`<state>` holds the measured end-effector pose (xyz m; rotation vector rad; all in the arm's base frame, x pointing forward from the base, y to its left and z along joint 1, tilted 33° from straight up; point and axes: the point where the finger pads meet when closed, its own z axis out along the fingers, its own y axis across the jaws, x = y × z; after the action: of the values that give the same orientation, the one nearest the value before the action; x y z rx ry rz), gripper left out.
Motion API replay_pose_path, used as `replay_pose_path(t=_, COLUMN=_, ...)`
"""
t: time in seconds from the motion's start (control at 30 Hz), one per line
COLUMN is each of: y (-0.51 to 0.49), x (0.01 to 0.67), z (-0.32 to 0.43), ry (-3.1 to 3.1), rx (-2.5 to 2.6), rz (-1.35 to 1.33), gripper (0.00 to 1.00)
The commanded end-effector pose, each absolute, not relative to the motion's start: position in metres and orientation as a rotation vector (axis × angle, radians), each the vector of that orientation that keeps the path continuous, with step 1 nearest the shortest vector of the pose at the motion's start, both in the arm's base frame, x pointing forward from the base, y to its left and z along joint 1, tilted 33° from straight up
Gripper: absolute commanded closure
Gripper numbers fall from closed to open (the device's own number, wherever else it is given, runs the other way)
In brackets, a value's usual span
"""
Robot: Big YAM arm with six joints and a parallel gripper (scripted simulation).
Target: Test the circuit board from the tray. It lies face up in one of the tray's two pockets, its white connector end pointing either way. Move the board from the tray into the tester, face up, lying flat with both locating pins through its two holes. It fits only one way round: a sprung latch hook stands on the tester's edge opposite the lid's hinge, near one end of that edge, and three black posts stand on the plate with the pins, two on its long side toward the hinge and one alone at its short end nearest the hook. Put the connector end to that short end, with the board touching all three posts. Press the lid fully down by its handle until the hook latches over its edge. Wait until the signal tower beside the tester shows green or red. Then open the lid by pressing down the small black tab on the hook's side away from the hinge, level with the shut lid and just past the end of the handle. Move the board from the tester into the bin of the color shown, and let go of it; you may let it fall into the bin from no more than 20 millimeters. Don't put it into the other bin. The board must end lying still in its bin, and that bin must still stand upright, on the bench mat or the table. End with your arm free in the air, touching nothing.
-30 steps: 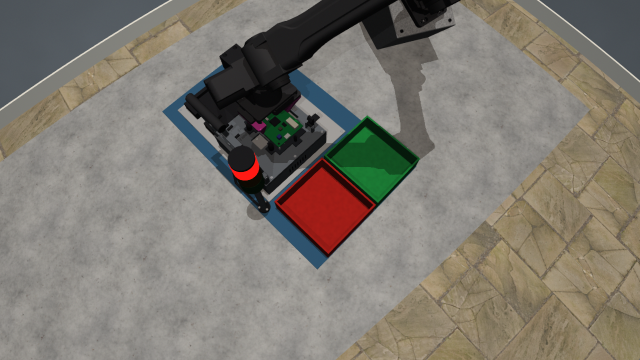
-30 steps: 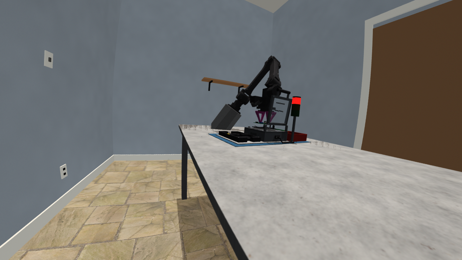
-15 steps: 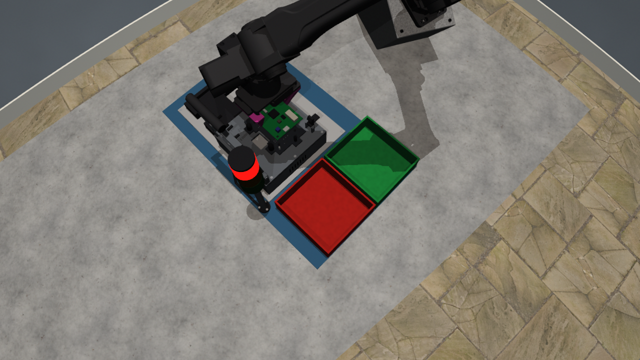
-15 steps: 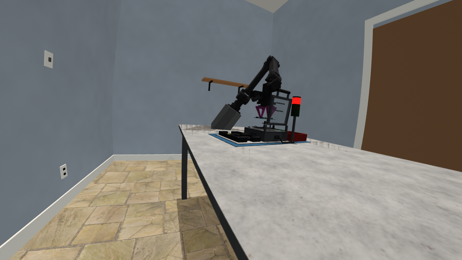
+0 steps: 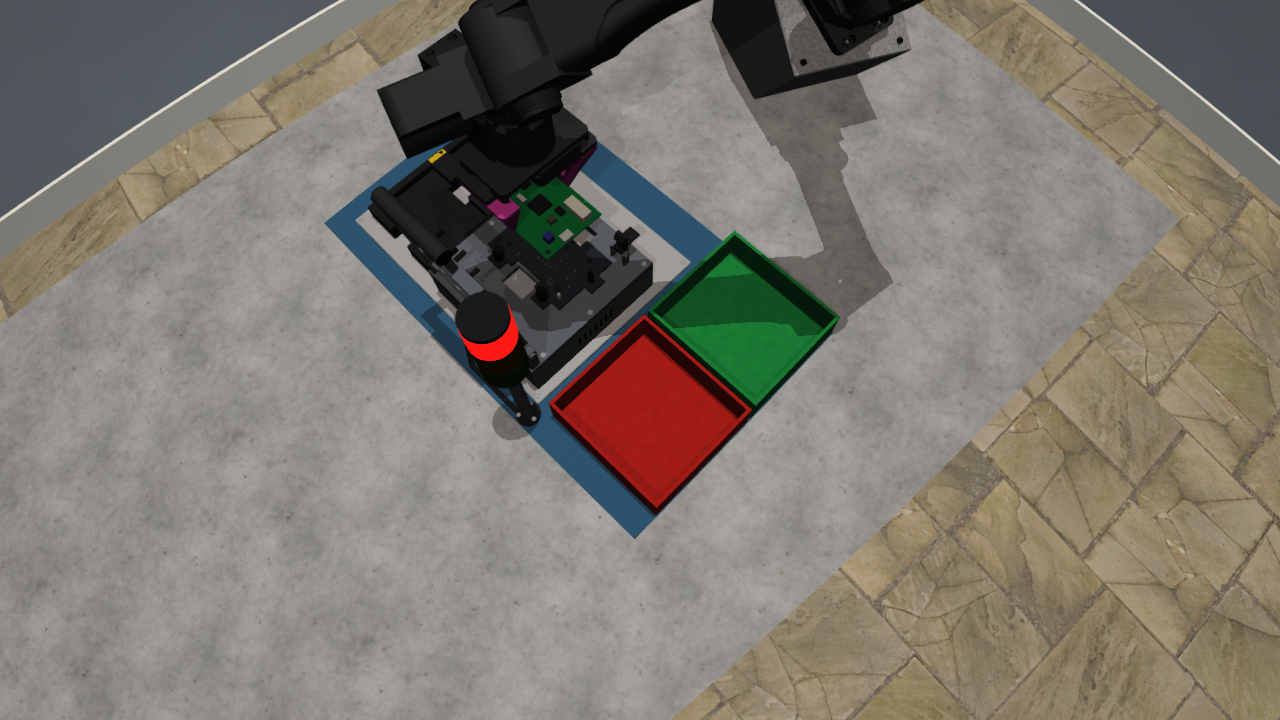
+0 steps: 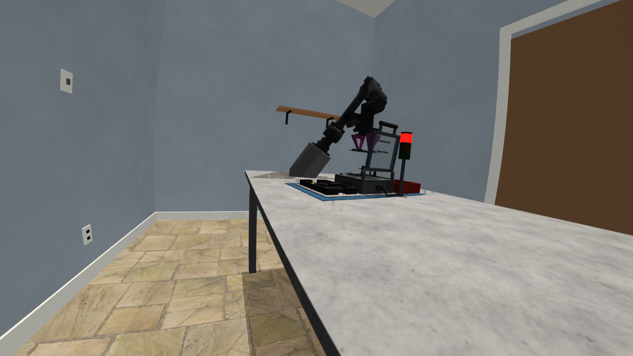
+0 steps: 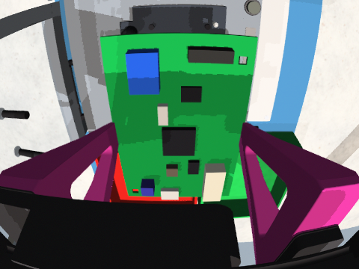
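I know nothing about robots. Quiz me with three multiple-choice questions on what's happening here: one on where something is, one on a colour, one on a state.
1. Where is the circuit board?
A. In the red bin
B. In the air above the tester
C. In the tray

2. What colour does the signal tower show?
A. Green
B. Red
C. Blue

3. How is the tester's lid?
A. Shut and latched
B. Standing open
C. Lying in the green bin

Answers:
1 B: the circuit board hangs clamped in the gripper, clear above the tester.
2 B: the signal tower glows red.
3 B: the lid stands swung back.
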<state>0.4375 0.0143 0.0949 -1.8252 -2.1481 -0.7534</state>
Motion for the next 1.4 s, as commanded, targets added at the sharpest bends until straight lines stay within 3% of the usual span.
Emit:
replay_pose_path(t=0.0, y=-0.001, x=0.454, z=0.128, ry=-2.2, rx=-1.84, rz=-0.823, gripper=0.28)
replay_pose_path(t=1.37, y=0.051, x=0.447, z=0.127, ry=-2.193, rx=-1.821, rz=-0.803, gripper=0.28)
